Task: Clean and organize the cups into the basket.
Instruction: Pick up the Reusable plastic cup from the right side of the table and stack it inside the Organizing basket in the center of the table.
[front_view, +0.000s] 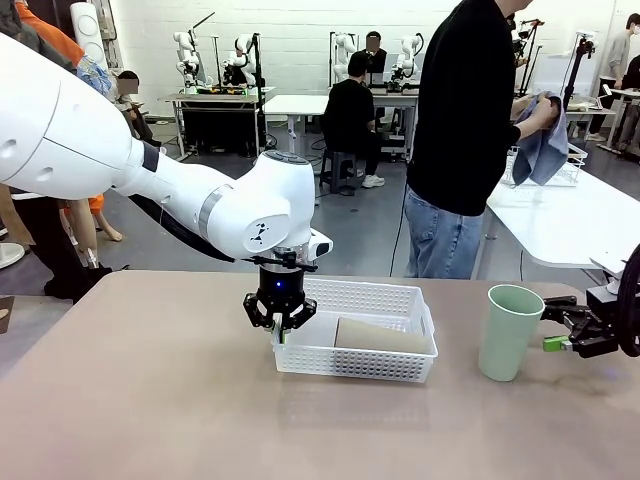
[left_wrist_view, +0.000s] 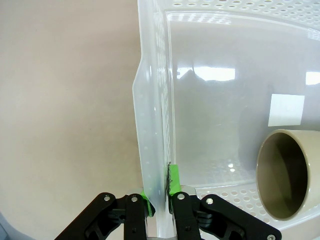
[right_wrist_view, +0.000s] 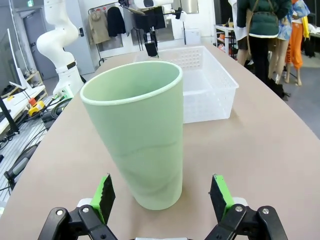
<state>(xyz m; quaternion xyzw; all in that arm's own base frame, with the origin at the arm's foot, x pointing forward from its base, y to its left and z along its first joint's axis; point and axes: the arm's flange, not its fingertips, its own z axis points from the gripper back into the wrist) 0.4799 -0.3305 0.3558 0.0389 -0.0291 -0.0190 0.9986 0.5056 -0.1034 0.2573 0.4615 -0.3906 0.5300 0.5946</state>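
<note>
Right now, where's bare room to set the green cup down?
The basket floor is bare between its left wall, pinched by the left fingers, and the tan cup lying at its right. The table is bare in front of the basket. Crowded: around the green cup, flanked by the open right fingers.

I count one tan cup (front_view: 380, 336), one mint-green cup (front_view: 509, 332) and one white basket (front_view: 400, 299).

Bright, even overhead light fills the room, and shadows on the table (front_view: 150, 400) are soft and faint. In the left wrist view, ceiling lights glare as white patches on the glossy basket (left_wrist_view: 210, 115) floor. Both wrist views bow lines near the edges. The cup (right_wrist_view: 145, 135) is sharp, the background slightly softer.
</note>
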